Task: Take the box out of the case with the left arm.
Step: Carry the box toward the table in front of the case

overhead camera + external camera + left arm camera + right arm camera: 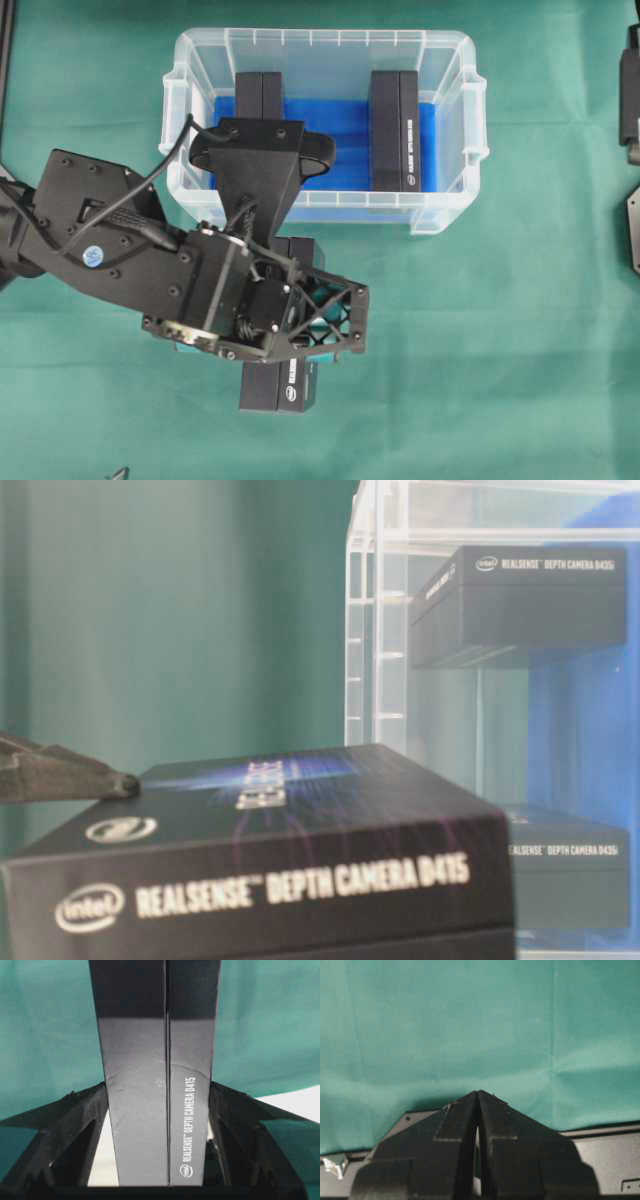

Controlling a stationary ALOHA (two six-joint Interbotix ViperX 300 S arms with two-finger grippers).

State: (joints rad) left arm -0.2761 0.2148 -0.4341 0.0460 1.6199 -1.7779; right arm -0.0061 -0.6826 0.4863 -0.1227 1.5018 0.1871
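- Box (280, 385) is out of the case (320, 215) and sits over the green counter (500, 350) just in front of it; the extraction part of the task looks done.
- Left gripper (160, 1110) fingers (80, 1130) are pinching the box on its two long sides, with the "REALSENSE DEPTH CAMERA D415" label face showing between them.
- Table-level view shows the box held on edge, well above the counter, a finger tip touching its broad face.
- Left to do, by my read: set it down, release, back the arm off.
- Right gripper (478, 1125) fingers are pressed together, nothing in them, parked off to the side.
- Case is clear plastic with a blue liner (345, 150). Two more black boxes are inside, standing on edge: one at left (260, 95), partly hidden by the arm, and one at right (395, 130).
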